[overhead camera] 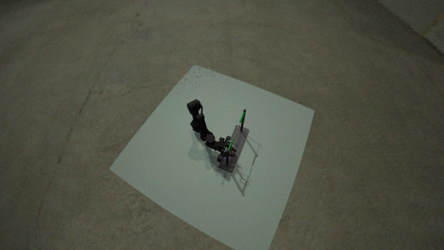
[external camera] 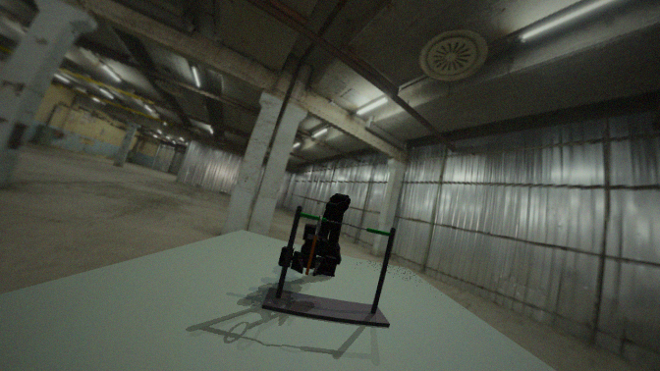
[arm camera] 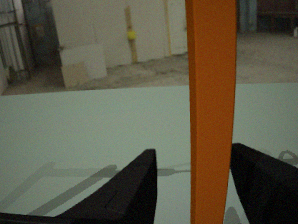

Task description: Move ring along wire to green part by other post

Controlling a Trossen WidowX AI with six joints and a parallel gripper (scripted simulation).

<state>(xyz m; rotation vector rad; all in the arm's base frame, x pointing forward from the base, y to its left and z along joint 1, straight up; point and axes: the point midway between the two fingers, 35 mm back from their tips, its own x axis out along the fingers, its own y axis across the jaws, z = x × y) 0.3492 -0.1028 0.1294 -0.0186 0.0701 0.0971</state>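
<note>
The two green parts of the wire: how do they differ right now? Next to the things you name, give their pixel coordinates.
The green part on the left in the exterior view (overhead camera: 230, 145) (external camera: 309, 216) has the ring hanging at it; the right one (overhead camera: 242, 116) (external camera: 378, 231) has no ring. The left one is near the gripper (overhead camera: 231, 152) (external camera: 308, 267); the right one is away from it. Both adjoin a dark post.

Ring (overhead camera: 234, 142) (external camera: 318, 227) on the green wire, seemingly upright, orange handle (overhead camera: 231, 150) (external camera: 311, 254) (arm camera: 212, 110) hanging below, slightly tilted
</note>
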